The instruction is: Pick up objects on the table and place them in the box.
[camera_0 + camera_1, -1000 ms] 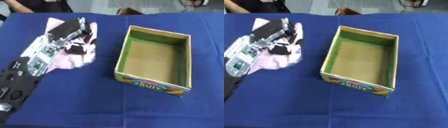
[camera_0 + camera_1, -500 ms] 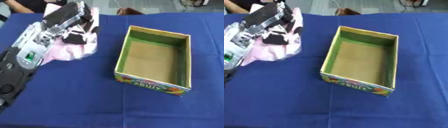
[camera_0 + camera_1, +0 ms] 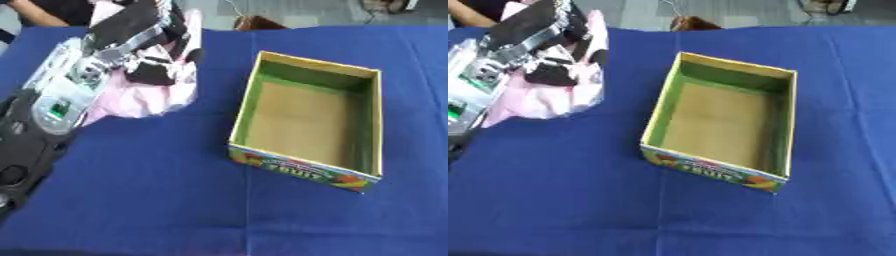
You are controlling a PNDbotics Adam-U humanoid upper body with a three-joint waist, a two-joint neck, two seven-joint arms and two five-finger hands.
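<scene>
My left hand (image 3: 144, 37) is up at the far left, its fingers curled round a soft pink bundle (image 3: 140, 97) that hangs below it, lifted off the blue cloth. To its right the open cardboard fruit box (image 3: 308, 115) stands empty, green inside with a brown floor. The hand and bundle are left of the box, apart from its near-left wall. My right hand shows in neither view.
A blue cloth (image 3: 175, 200) covers the whole table. A brown thing (image 3: 258, 22) sits at the far edge behind the box. A person's sleeve (image 3: 39, 12) shows at the far left corner.
My left hand has risen and moved toward the far side with the pink bundle, which has come off the cloth. The box has not moved.
</scene>
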